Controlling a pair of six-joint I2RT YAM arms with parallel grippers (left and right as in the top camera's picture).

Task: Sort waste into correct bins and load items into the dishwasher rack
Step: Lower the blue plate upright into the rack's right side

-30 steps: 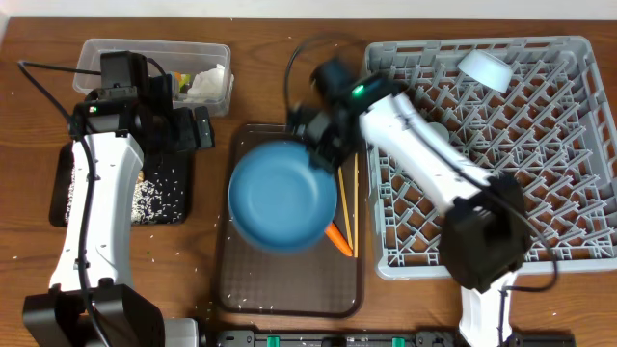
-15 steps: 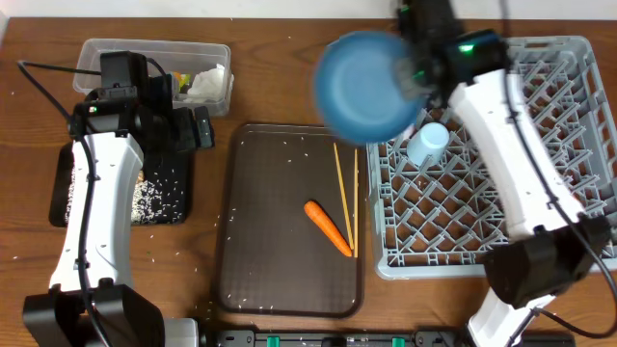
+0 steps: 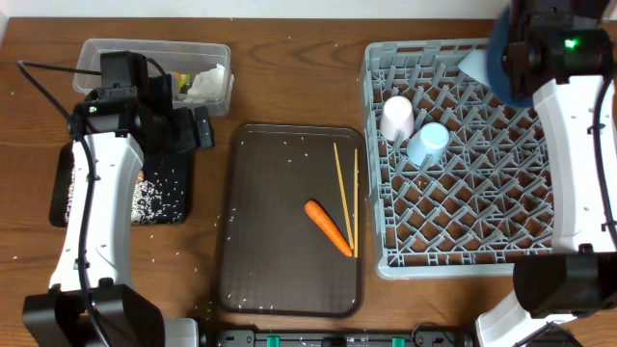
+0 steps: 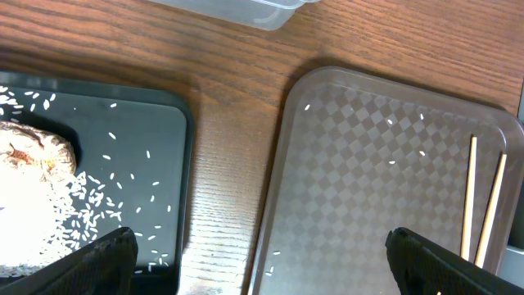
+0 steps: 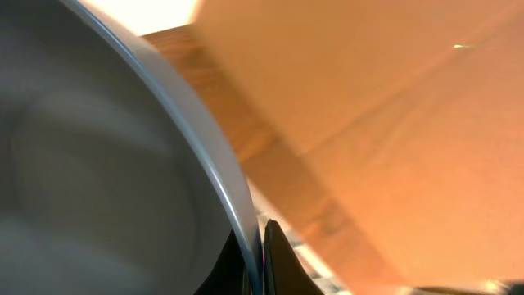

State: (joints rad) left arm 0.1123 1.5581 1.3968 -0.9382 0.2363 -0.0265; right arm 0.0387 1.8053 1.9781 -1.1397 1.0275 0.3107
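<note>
The rack (image 3: 482, 164) holds a pink cup (image 3: 396, 118) and a blue cup (image 3: 428, 144) near its left edge. The pink cup was hidden half a second ago. The brown tray (image 3: 289, 289) keeps the carrot (image 3: 328, 227) and chopsticks (image 3: 343, 193) where they were. The plate (image 3: 498, 67) has travelled right from the rack's far left corner to its far right side, on edge, its rim pinched in the closed right gripper (image 5: 258, 250). The black tray (image 3: 67, 183) carries rice (image 4: 49, 221). The tub (image 3: 106, 53) sits behind it. The left gripper (image 4: 262, 262) has not moved. It hangs with jaws wide apart and empty over the table between the two trays.
</note>
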